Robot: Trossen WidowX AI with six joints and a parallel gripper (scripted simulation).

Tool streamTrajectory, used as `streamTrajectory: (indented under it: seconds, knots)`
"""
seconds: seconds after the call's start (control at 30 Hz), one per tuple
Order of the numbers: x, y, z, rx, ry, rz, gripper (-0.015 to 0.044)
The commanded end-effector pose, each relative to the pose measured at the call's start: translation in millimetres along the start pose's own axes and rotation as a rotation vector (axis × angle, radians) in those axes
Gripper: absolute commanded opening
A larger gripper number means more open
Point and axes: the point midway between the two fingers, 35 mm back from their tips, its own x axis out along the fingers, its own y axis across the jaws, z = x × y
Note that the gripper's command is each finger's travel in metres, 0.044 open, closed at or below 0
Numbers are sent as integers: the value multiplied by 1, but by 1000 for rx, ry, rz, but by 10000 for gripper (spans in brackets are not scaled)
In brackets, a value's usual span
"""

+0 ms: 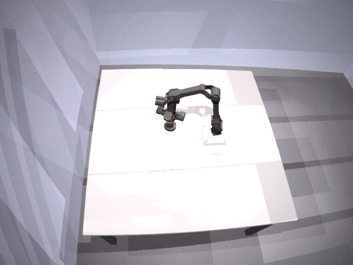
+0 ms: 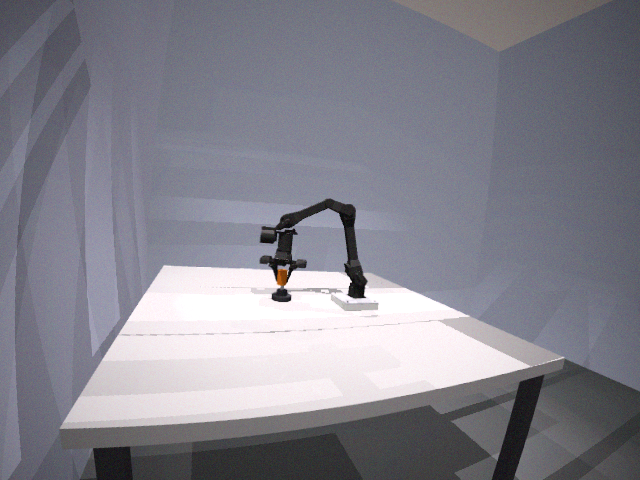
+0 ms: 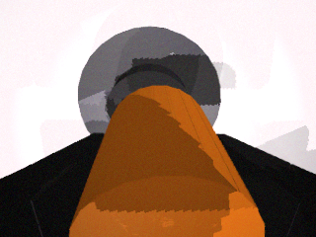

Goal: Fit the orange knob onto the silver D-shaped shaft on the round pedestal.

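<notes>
The gripper (image 1: 170,121) (image 2: 281,277) is closed on the orange knob (image 1: 170,122) (image 2: 281,276) (image 3: 163,148), which stands upright between its fingers, long axis running down toward the round pedestal (image 1: 170,128) (image 2: 281,297) (image 3: 148,41); the relation that matters is this vertical one, knob above pedestal, and in the exterior view no clear gap shows between them, nor any of the silver shaft (image 2: 282,287); the wrist view hides the shaft and the hole behind the knob, so whether the flats line up cannot be told; the coming move probably calls for a straight push down, with a small turn about that axis if the knob catches
</notes>
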Motion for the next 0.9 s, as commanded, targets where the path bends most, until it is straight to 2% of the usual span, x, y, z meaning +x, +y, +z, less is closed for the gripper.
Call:
streamTrajectory:
  seconds: [0.0,0.87]
  knots:
    - [0,2,-1,-45,3,-2,0]
    - [3,4,-1,-45,3,-2,0]
